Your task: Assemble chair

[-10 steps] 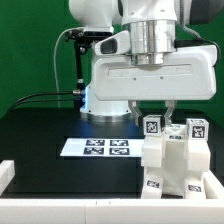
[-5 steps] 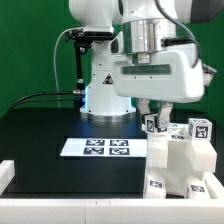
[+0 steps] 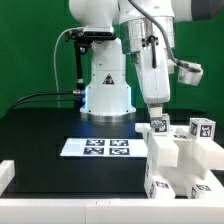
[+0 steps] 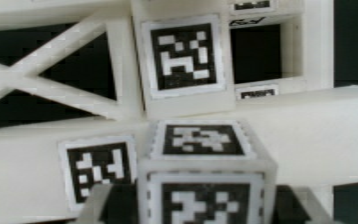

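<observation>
The white chair parts (image 3: 185, 160) stand bunched at the exterior view's right, several of them carrying black-and-white tags. My gripper (image 3: 157, 118) hangs over their far-left corner, its fingers down on a small upright tagged part (image 3: 159, 127). In the wrist view that tagged white block (image 4: 206, 160) sits squarely in my gripper (image 4: 202, 208), with dark fingers (image 4: 115, 200) tight on both of its sides. Behind it lie a cross-braced white frame (image 4: 51, 85) and another tagged post (image 4: 181, 55). The lower end of the held block is hidden.
The marker board (image 3: 97, 148) lies flat on the black table to the exterior view's left of the parts. The robot's white base (image 3: 105, 92) stands behind it. A white rail (image 3: 60, 206) runs along the front edge.
The hand has turned about its axis, from broadside to narrow in the exterior view. It has shifted slightly to the exterior view's right, still down at the tagged part.
</observation>
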Tool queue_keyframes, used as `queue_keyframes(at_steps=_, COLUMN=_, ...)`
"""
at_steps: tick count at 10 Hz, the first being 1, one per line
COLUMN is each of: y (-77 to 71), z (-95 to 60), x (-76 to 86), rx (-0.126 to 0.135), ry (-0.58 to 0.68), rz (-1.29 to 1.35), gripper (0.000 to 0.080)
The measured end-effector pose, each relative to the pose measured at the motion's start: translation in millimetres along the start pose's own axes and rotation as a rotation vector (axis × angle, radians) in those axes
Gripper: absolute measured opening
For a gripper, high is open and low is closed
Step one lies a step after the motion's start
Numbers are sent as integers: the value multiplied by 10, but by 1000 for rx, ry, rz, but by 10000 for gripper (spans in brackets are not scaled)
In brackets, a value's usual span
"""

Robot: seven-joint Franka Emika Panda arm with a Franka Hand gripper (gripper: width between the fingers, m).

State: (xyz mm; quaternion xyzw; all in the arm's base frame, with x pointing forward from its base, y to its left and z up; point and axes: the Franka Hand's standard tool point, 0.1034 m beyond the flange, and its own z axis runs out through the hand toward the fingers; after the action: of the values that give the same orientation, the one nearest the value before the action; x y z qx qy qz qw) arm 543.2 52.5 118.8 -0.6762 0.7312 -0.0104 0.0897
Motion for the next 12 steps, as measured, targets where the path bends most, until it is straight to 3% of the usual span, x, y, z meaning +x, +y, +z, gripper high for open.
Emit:
queue_keyframes(at_steps=1, y=4, z=7, x=0, rx=-3, ry=4, rz=-69, gripper=364)
queue_keyframes(at_steps=2, y=11, z=18, x=-20, rx=-15, ry=9, rz=-204, gripper=549)
queue_keyframes(at_steps=3, y=-13, z=12, x=-53, rx=-28, ry=16, rz=-366, gripper=627)
queue_keyframes(at_steps=6, y=-4, z=26, x=-82, rx=-44, ry=14, rz=-714, gripper=648)
queue_keyframes(at_steps=8, y=-9, z=24, x=-62, rx=-47, ry=14, rz=-884, gripper=649)
queue_keyframes(at_steps=10, y=-97, z=4, x=20, rx=-57, ry=55, rz=-1214, gripper=646)
queue_keyframes(at_steps=12, y=-78, z=17, x=14, rx=-59, ry=52, rz=-1196, gripper=392)
